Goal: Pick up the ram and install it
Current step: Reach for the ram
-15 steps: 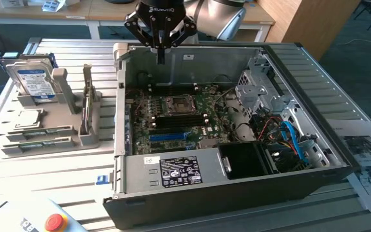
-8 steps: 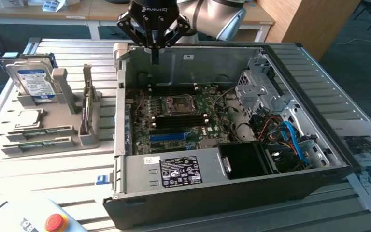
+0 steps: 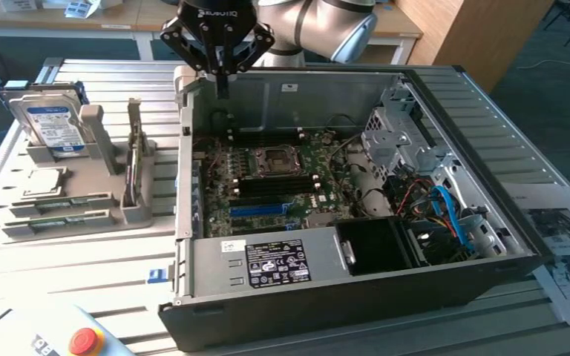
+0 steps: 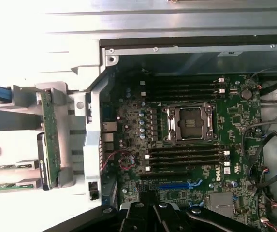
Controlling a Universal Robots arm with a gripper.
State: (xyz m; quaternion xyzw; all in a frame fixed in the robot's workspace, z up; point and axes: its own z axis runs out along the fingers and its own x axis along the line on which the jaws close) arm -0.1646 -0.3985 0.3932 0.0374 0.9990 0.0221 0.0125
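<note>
Ram is lying flat in the grey rack on the desk, just in front of the hard drive and well apart from the gripper. And the gripper is hanging empty, fingers pressed together, over the rack-side edge of the open computer case, with the motherboard lying below it.

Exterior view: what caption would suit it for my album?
Closed gripper hovers above a corner of open computer case; hard drive sits in grey rack at exterior view's left.
</note>
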